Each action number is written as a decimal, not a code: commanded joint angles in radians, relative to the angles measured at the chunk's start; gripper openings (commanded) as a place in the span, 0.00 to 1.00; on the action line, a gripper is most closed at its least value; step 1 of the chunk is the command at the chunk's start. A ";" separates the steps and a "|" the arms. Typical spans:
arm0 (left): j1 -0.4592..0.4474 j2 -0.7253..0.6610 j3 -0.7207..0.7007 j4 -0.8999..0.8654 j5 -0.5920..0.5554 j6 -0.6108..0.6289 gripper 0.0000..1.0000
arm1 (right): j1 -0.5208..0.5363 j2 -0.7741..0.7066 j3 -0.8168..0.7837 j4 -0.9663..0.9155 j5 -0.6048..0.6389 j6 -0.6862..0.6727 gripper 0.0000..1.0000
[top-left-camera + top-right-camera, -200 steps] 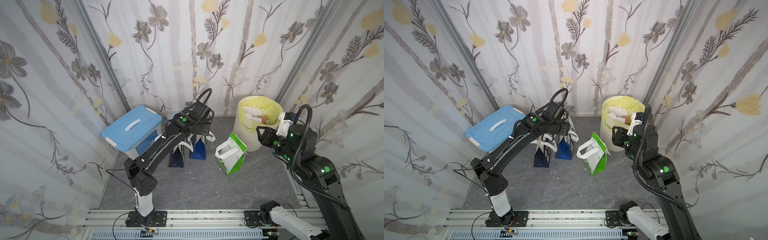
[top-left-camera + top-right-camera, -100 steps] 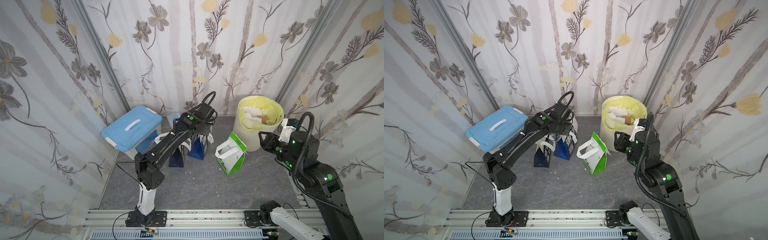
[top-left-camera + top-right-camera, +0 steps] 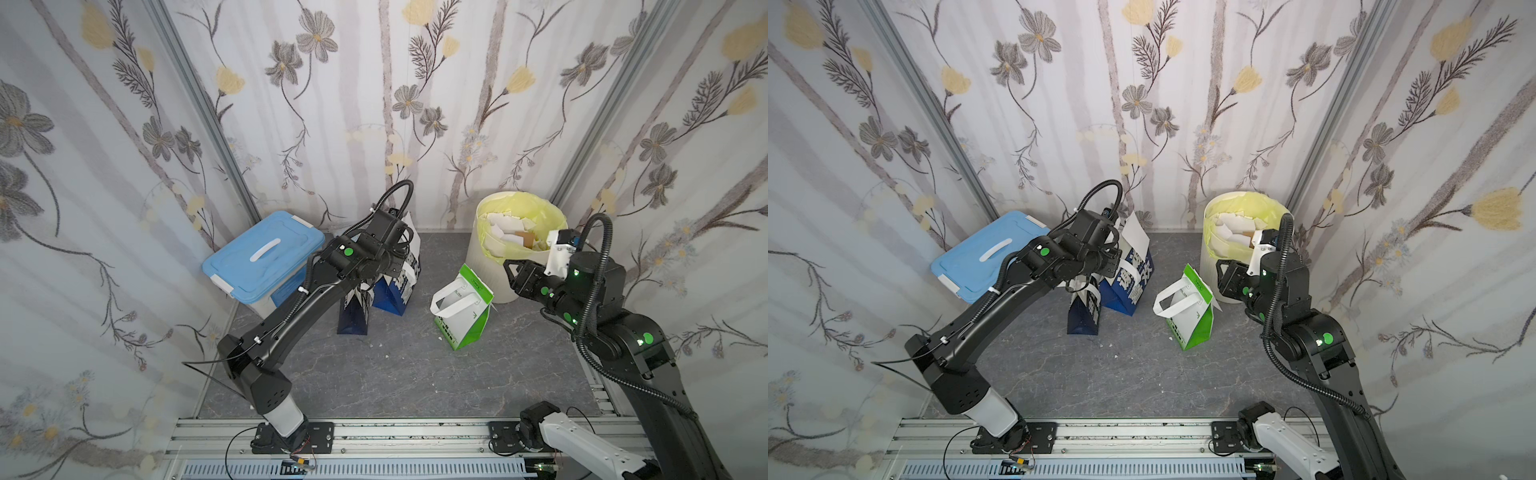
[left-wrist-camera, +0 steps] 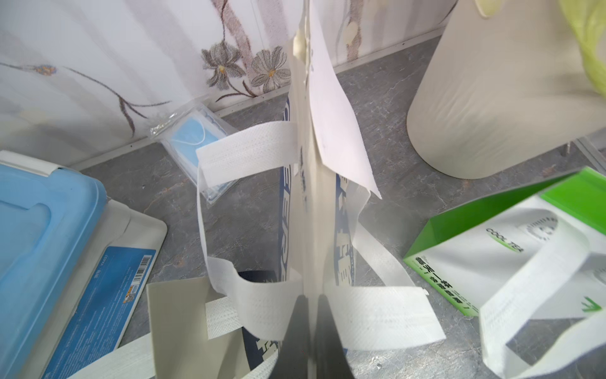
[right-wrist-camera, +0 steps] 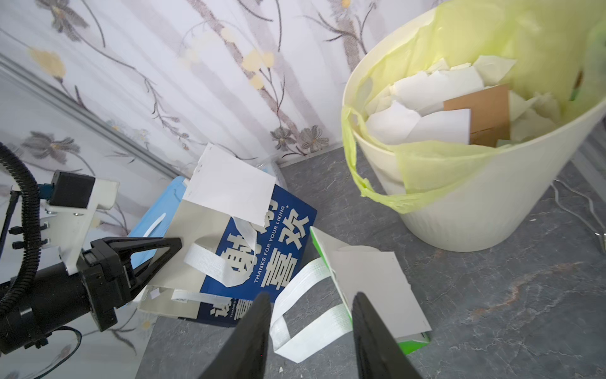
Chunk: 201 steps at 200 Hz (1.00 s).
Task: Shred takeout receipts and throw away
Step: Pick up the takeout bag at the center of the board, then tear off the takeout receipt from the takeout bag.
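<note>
Left claw (image 4: 310, 300): now pressed together where a second ago it stood spread. It pinches the cream top edge of the blue bag (image 5: 278, 249), and its elbow has swung out leftward.
Right claw (image 5: 311, 295): hardly shifted. Its jaws are a touch narrower but spread and empty, hovering above the green-and-white bag (image 3: 461, 320), just beside the bin (image 3: 490, 270).
Receipt (image 5: 229, 187): a white slip fixed at the blue bag's top edge, standing up above it and whole, beyond the left claw's tips. Neither claw touches it.
Second slip (image 5: 377, 288): a pale sheet lying against the green-and-white bag's side, under the right claw; probably another receipt.
Meaning for the task: the blue bag looks anchored now, so the free right claw can likely come across, take the receipt and tear it. A loose pinch would let the bag tip.
Bin contents: torn paper (image 5: 426, 95) and a brown card piece (image 5: 482, 108) fill the yellow liner (image 5: 436, 164), so part of the job looks done. Small white scraps (image 3: 379, 345) lie loose in front of the bags.
Blue bag writing: "THANKS FOR YOUR LIKING" in white beside large Chinese characters.
Green bag writing: "COOL TEA" on an oval logo, with a row of Chinese characters along the green strip.
Box (image 3: 266, 253): blue lid and a side label with a barcode; its text is too small to read.
</note>
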 commanded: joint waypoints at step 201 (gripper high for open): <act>0.000 -0.526 -0.560 0.161 0.306 0.345 0.00 | 0.077 0.208 -0.049 0.292 -0.563 -0.170 0.54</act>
